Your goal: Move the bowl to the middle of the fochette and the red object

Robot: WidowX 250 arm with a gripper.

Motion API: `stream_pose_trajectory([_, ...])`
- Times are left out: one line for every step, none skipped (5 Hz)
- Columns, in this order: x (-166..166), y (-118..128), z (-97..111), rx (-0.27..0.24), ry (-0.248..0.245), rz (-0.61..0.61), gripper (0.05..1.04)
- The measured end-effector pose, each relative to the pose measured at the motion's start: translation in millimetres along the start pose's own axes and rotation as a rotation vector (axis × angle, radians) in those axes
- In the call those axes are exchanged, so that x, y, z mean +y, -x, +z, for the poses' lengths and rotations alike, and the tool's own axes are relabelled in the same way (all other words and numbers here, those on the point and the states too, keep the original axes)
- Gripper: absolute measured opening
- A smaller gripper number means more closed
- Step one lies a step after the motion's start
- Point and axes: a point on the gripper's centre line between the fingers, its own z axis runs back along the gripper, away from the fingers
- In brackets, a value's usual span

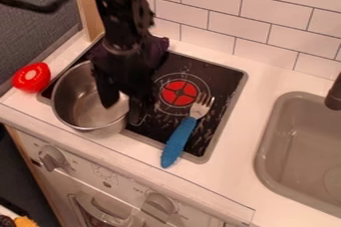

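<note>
The black gripper (122, 110) is low over the right side of the silver metal bowl (83, 101), fingers apart: one inside the bowl, the other outside its right rim. The bowl stands upright on the left part of the black stove top. To its left, a red object (32, 77) with a pale centre lies on the white counter. Right of the bowl is a fork (179, 141) with a blue handle, its tines on the stove and its handle end over the front edge. The arm hides part of the bowl's back right rim.
A dark purple item (159, 48) is partly hidden behind the arm at the stove's back edge. The sink (299, 146) with a dark faucet (334, 96) is at right. A white tiled wall (259, 32) stands behind, and knobs line the front below.
</note>
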Motion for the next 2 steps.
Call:
stream_pose_trajectory([9, 3, 20, -0.042, 0.020, 0.071, 1.009])
stream_pose_trajectory([19, 7, 33, -0.058, 0.049, 0.098, 1.004])
